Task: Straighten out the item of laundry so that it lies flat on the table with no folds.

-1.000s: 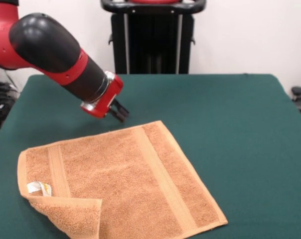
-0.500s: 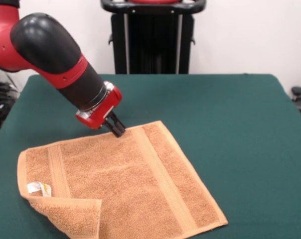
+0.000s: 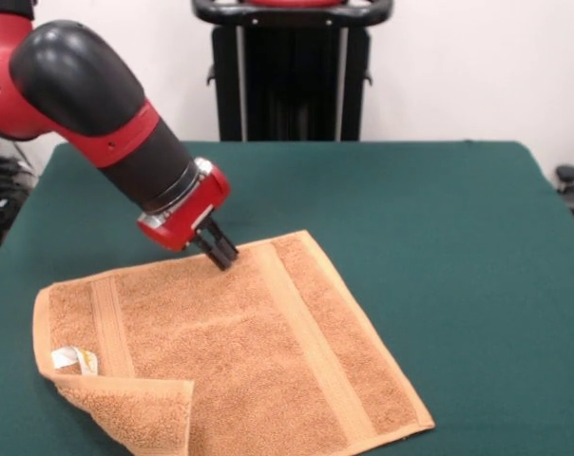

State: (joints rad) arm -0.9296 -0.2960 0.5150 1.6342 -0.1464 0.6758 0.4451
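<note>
The tool [image 3: 222, 256] pointed down at a slant from the red and black arm [image 3: 97, 114], its dark tips held close together and set on the far edge of the towel [image 3: 230, 351], just left of the woven band [image 3: 306, 332] that ran across the cloth. The tips pinched no terry between them; they showed as one narrow dark point with no clear gap.

The towel lay on the green counter [image 3: 458, 237], toward its near left part, turned so that one corner pointed to the far side. Most of it was spread flat. Its near left corner was folded over onto the cloth, forming a flap [image 3: 140, 408], and a small white tag [image 3: 74, 359] showed just above that fold. A second band [image 3: 111, 328] ran near the left edge.

Behind the counter stood a black frame [image 3: 292, 66] against a pale wall.
</note>
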